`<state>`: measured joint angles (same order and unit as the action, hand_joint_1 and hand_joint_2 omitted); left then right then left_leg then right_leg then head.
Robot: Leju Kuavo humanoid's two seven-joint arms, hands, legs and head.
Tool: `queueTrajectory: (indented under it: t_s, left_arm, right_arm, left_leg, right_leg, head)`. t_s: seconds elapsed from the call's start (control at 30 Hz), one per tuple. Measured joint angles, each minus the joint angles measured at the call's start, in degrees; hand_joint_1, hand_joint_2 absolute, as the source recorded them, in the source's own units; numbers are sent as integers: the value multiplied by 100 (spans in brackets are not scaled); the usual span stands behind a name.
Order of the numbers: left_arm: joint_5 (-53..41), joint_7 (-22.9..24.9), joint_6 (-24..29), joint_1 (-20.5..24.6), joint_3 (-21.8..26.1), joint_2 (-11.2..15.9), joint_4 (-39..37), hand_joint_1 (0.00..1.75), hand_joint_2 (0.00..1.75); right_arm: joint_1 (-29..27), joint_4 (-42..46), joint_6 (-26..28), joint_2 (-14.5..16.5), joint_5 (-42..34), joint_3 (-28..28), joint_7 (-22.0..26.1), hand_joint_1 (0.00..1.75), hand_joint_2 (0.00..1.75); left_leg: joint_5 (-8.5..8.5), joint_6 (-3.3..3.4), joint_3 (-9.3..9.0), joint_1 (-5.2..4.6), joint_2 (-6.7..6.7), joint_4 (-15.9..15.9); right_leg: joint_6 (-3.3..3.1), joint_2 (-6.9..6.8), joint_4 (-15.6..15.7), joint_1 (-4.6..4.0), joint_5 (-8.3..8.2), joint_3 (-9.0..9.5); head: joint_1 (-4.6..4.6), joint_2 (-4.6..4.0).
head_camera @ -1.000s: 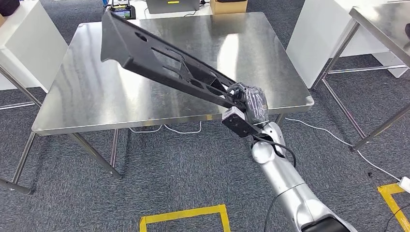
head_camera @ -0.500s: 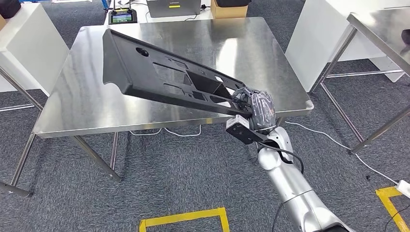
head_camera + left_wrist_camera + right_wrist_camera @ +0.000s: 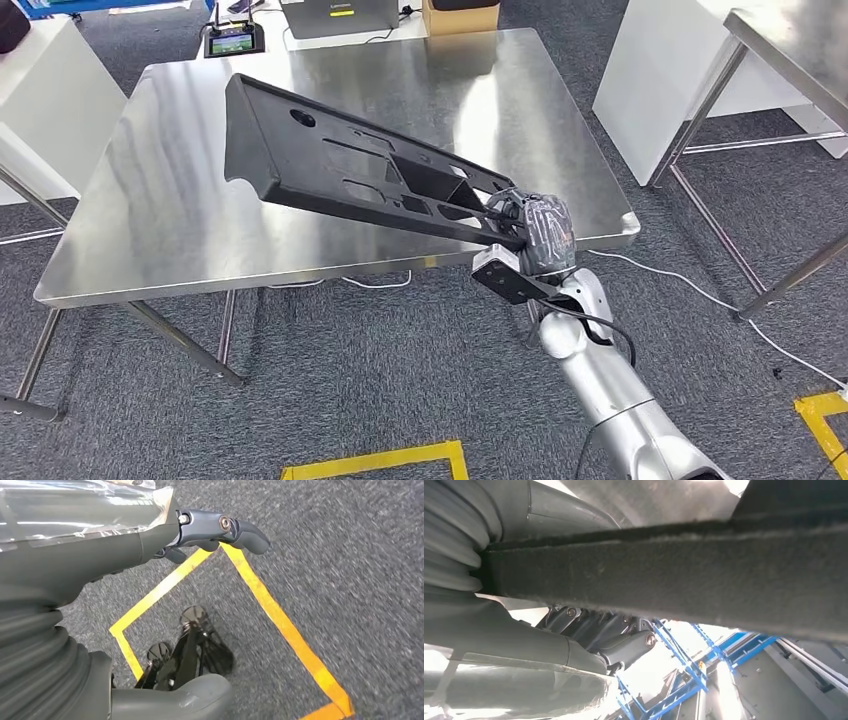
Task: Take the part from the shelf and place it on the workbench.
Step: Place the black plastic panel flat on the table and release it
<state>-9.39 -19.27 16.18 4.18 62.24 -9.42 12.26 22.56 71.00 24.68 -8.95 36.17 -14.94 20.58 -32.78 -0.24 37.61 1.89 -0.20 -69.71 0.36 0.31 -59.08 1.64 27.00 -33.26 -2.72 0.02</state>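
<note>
A thick black part with a rough, fuzzy edge crosses the picture from side to side. The right robot hand grips it: a grey ribbed cover and thick thumb lie on one side of it, dark fingers curl round the other. Beyond the fingers stands a blue metal frame against bright light
</note>
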Motion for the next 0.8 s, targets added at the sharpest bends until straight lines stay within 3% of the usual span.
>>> queueTrajectory:
  t_s: [0.07, 0.1, 0.13, 0.2, 0.23, 0.27, 0.33, 0.4, 0.43, 0.5, 0.57, 0.6, 0.63, 0.7, 0.73, 0.77, 0.8]
  left_arm:
    - [-1, 4, 1, -10, 1, -1, 0, 0, 175]
    - [-1, 7, 3, -15, 1, -1, 0, 0, 175]
    - [-2, 11, 5, -18, 1, -1, 0, 0, 175]
    - [-5, 25, 15, -15, 1, 24, 5, 0, 175]
    - [-7, 32, 24, -10, 1, 36, 7, 0, 175]
    - [-8, 38, 34, -7, 0, 49, 10, 0, 175]
    - [-7, 42, 48, -6, 1, 56, 12, 0, 175]
    - [-7, 45, 46, -11, 3, 54, 13, 0, 175]
    - [-7, 49, 45, -10, 3, 46, 13, 0, 175]
    - [-7, 61, 39, -2, 3, 18, 9, 0, 175]
    - [-7, 75, 39, -5, 2, -21, 3, 0, 175]
    - [-7, 82, 42, -12, 2, -40, 1, 0, 175]
    - [-8, 90, 44, -19, 3, -56, -1, 0, 175]
    - [-9, 99, 46, -25, 4, -61, -2, 0, 175]
    - [-12, 103, 48, -24, 4, -56, -2, 0, 175]
    - [-15, 106, 51, -21, 5, -48, -2, 0, 175]
    - [-19, 109, 54, -20, 6, -40, -2, 0, 175]
  right_arm:
    - [-20, 3, 0, 3, 32, -1, -9, 175, 175]
    - [-29, 5, 0, 3, 51, -1, -13, 175, 175]
    - [-35, 14, 0, 3, 64, -1, -15, 175, 175]
    - [-38, 40, -1, 10, 74, -1, -15, 175, 175]
    - [-34, 51, -3, 13, 74, -1, -15, 175, 175]
    - [-32, 58, -6, 19, 73, -2, -18, 175, 175]
    - [-47, 67, -13, 27, 76, -3, -26, 175, 175]
    - [-60, 79, -15, 29, 87, -3, -30, 175, 175]
    - [-44, 83, -15, 27, 95, -2, -29, 175, 175]
    - [-23, 84, -15, 16, 109, -2, -31, 175, 175]
    - [-49, 83, -15, 5, 130, -1, -42, 175, 175]
    - [-68, 83, -15, 2, 146, -1, -48, 175, 175]
    - [-82, 83, -15, -1, 163, -2, -51, 175, 175]
    - [-96, 79, -16, -6, 185, -3, -56, 175, 175]
    - [-100, 75, -20, -9, 192, -7, -60, 175, 175]
    - [-108, 76, -25, -10, 195, -9, -69, 175, 175]
    - [-114, 79, -29, -8, 197, -11, -79, 175, 175]
  left_leg:
    - [-30, 57, 454, -28, 8, -537]
    - [122, 125, 539, -61, 7, -507]
    - [379, 231, 503, -114, 6, -248]
    - [862, 557, 245, -271, 24, 502]
    - [967, 704, 116, -346, 40, 789]
    - [980, 805, 23, -412, 53, 969]
    - [937, 882, -161, -477, 40, 1229]
    - [981, 919, -430, -458, 13, 1518]
    - [993, 918, -541, -428, 7, 1605]
    - [958, 845, -670, -365, -6, 1674]
    - [857, 709, -757, -303, -32, 1671]
    - [802, 636, -812, -267, -48, 1667]
    - [737, 559, -877, -221, -62, 1651]
    - [565, 401, -988, -144, -86, 1551]
    - [468, 327, -1004, -130, -94, 1483]
    - [386, 271, -987, -128, -97, 1421]
    - [328, 231, -970, -130, -97, 1373]
  right_leg:
    - [-45, -7, 0, -70, 74, 73]
    - [-58, -7, 2, -112, 115, 123]
    - [-73, -7, 8, -159, 158, 185]
    - [-101, -15, 46, -205, 241, 294]
    - [-97, -20, 81, -200, 275, 345]
    - [-75, -31, 129, -173, 292, 387]
    - [25, -61, 180, -128, 235, 493]
    - [92, -69, 107, -117, 209, 534]
    - [99, -56, -56, -122, 248, 467]
    - [114, -30, -693, -109, 439, 73]
    - [186, -27, -1178, -51, 650, -358]
    - [239, -28, -1189, -13, 670, -470]
    - [319, -30, -980, 31, 569, -478]
    - [514, -61, -270, 120, 78, -350]
    - [531, -81, 6, 132, -125, -288]
    - [494, -95, 135, 140, -268, -259]
    - [416, -107, 129, 127, -302, -268]
  head:
    - [-1, 0]
    - [0, 0]
    - [-1, -1]
    - [-23, -1]
    - [-45, -1]
    - [-51, 0]
    - [-36, 0]
    - [-11, 0]
    - [-9, -1]
    - [-9, -2]
    - [-10, -2]
    - [-9, -2]
    - [-9, -2]
    - [-18, -2]
    - [-24, -2]
    - [-22, -1]
    - [-20, -1]
